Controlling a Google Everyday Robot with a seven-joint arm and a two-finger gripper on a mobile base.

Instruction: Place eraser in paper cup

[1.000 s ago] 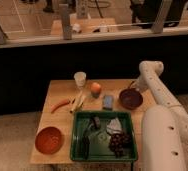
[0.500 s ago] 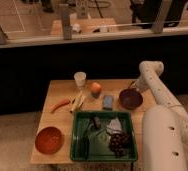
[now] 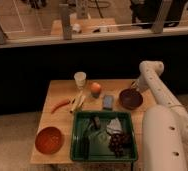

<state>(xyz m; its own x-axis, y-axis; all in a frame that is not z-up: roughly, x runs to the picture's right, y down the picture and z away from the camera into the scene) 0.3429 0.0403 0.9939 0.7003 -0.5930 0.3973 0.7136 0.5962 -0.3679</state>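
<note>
One paper cup [image 3: 80, 79] stands upright at the table's [image 3: 55, 90] far edge, just left of the orange [image 3: 95, 88]. We note the gripper [image 3: 135, 86], fingers pressed together, by the purple bowl's [image 3: 131, 104] far rim.

You have no change to note: nothing on the surface [image 3: 59, 90] shifts, and the gripper [image 3: 135, 85] sits where it did, low behind the purple bowl [image 3: 131, 98] by the right edge, jaws closed.

No legible text anywhere, seemingly; gripper [image 3: 135, 86] just behind purple bowl [image 3: 131, 99].
</note>
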